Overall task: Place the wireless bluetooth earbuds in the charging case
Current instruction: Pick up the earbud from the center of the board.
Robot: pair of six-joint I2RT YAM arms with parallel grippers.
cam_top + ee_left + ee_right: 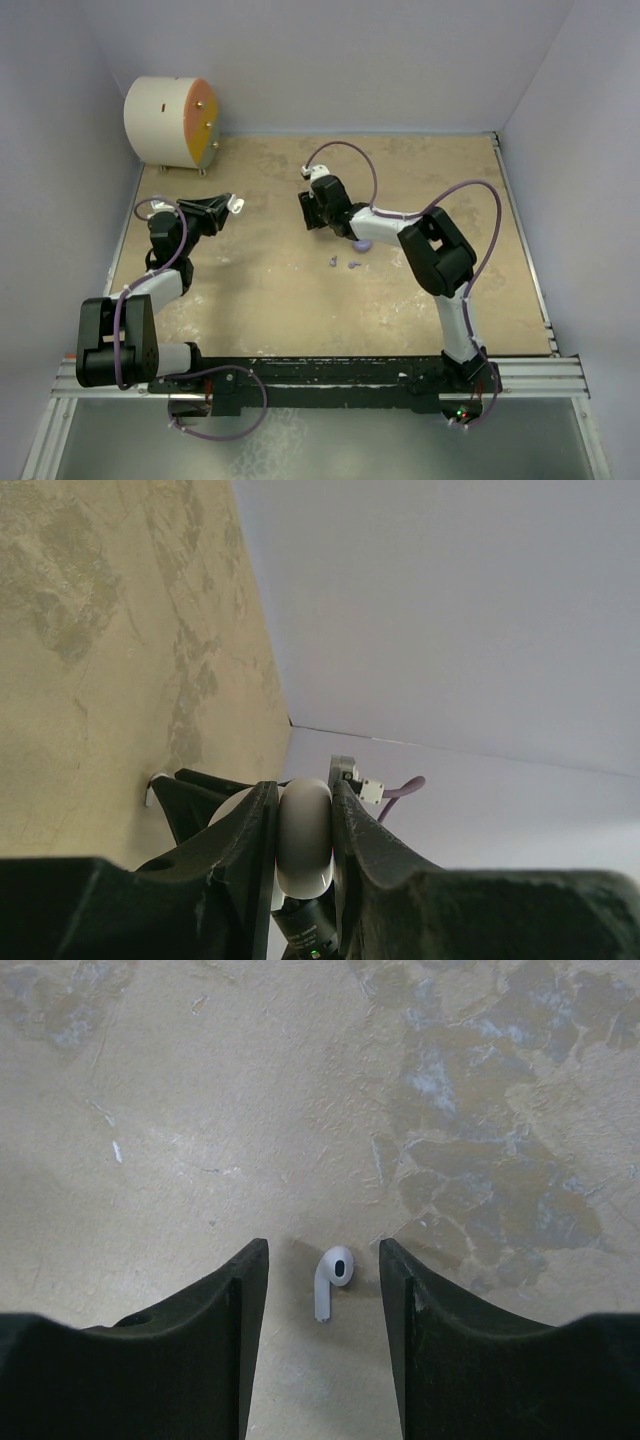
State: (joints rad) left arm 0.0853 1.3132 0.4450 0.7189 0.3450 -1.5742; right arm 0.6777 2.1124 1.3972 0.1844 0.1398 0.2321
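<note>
Although the left gripper (305, 788) is clamped on a white rounded piece (304, 850), probably the case, the right gripper (322, 1247) is nearer the earbud (333, 1275): jaws apart, straddling it on the bench (200, 1110), stem running lengthwise between them.

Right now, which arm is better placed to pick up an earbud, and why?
Right. Its fingers stand open either side of an earbud on the table; the left fingers are shut on a white rounded object.

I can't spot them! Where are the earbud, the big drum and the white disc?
earbud (330, 1280): right wrist view, where head meets stem.
drum (165, 122): top view, white side wall.
white disc (303, 845): left wrist view, its rounded edge.
</note>
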